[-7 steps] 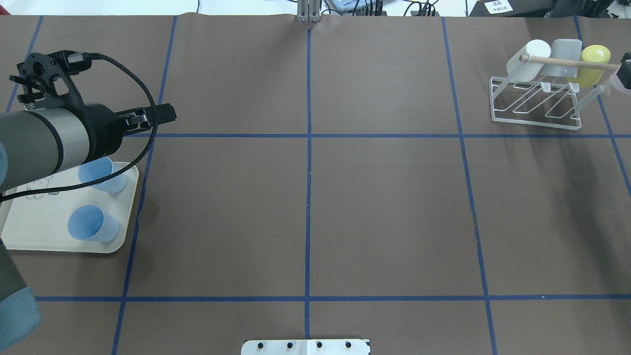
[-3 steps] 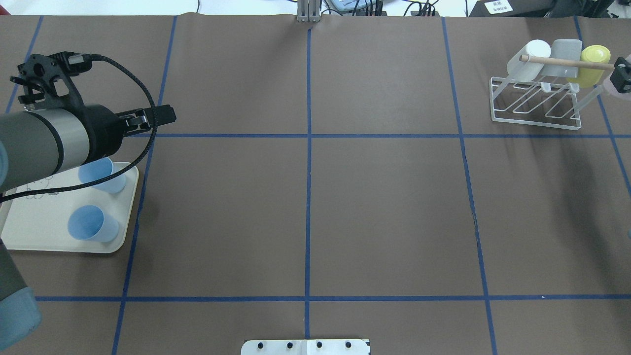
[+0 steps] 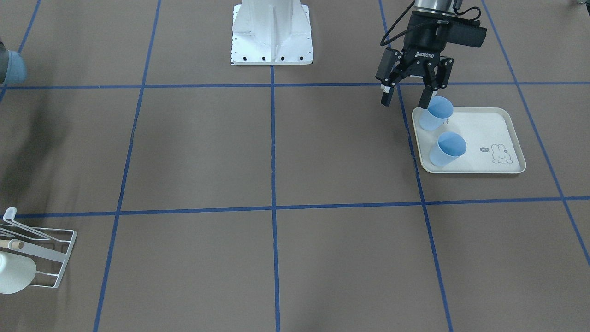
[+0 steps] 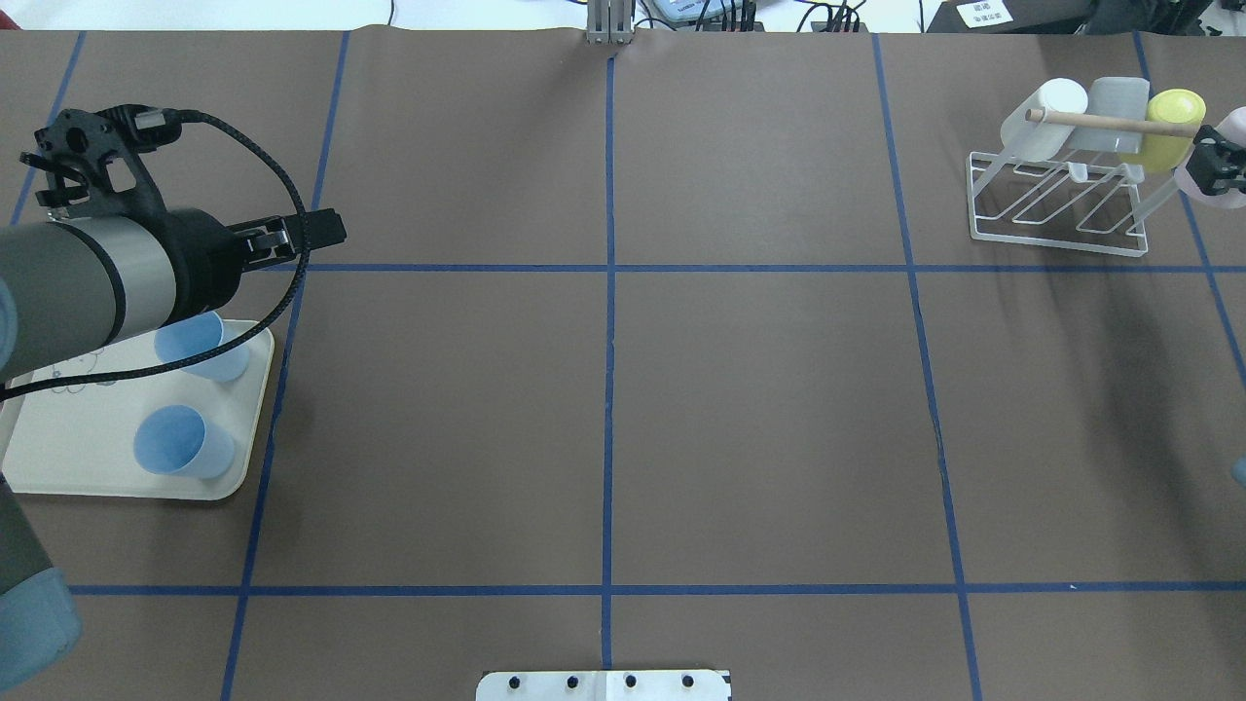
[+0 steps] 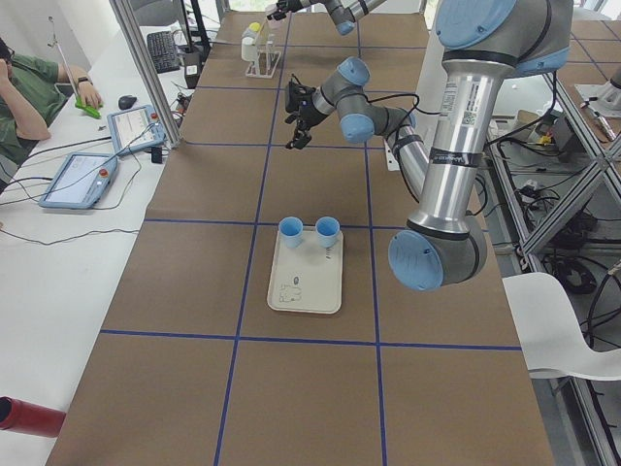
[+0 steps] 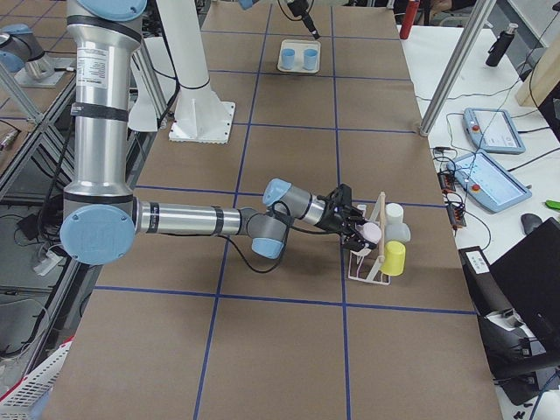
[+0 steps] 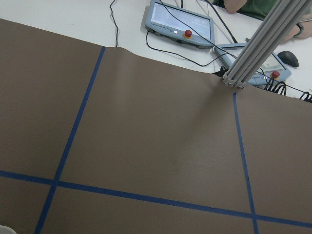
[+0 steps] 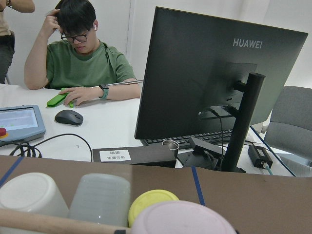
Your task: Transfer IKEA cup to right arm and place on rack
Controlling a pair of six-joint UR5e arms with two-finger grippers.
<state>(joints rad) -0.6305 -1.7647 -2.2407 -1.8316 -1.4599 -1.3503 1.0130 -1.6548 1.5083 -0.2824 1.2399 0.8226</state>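
A pink IKEA cup (image 6: 371,233) is held at the right end of the white wire rack (image 4: 1056,204), beside a yellow cup (image 4: 1163,127) under the wooden dowel (image 4: 1110,122). My right gripper (image 4: 1222,166) is shut on it. In the right wrist view the pink cup's base (image 8: 183,218) fills the bottom edge. White (image 4: 1046,117) and grey (image 4: 1110,107) cups also hang on the rack. My left gripper (image 3: 404,100) is open and empty above the table, just beside two blue cups (image 3: 435,119) (image 3: 448,148).
The blue cups stand on a cream rabbit-print tray (image 3: 488,133) at the robot's left. The white robot base (image 3: 272,32) sits at the table's near edge. A person (image 8: 78,63), a monitor (image 8: 219,73) and tablets (image 5: 78,175) lie beyond the far edge.
My right gripper has carried the pink cup leftwards in the overhead view, closer to the rack's end by the yellow cup. The left arm has barely shifted.
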